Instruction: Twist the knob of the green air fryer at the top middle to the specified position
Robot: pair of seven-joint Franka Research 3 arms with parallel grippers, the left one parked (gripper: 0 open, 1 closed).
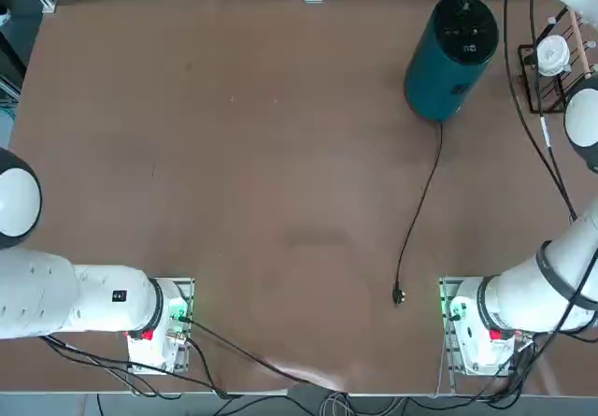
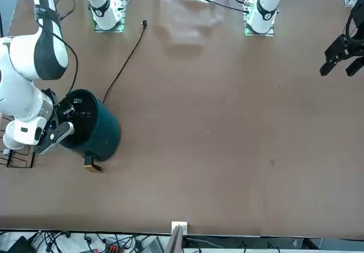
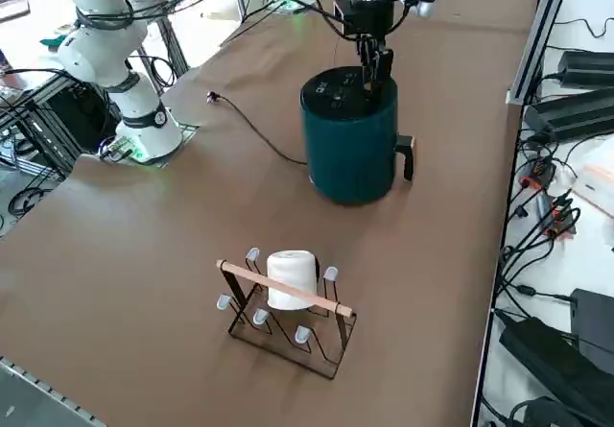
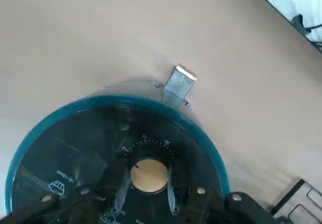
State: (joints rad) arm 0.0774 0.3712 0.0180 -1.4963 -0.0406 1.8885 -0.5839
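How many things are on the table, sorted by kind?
Appliances: 1, the tall teal-green cylindrical air fryer, its round knob between the right gripper fingers.
Racks: 1, black wire rack.
White cups: 1, on that rack.
Total: 3.

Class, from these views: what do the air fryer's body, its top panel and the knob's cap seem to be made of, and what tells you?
Air fryer body: likely painted metal or plastic; smooth teal, soft sheen.
Top panel: glossy black plastic or glass; it mirrors the hand's fingers.
Knob cap: matte tan, maybe wood-look or brushed metal; cannot tell which.
The right hand sits around the knob.
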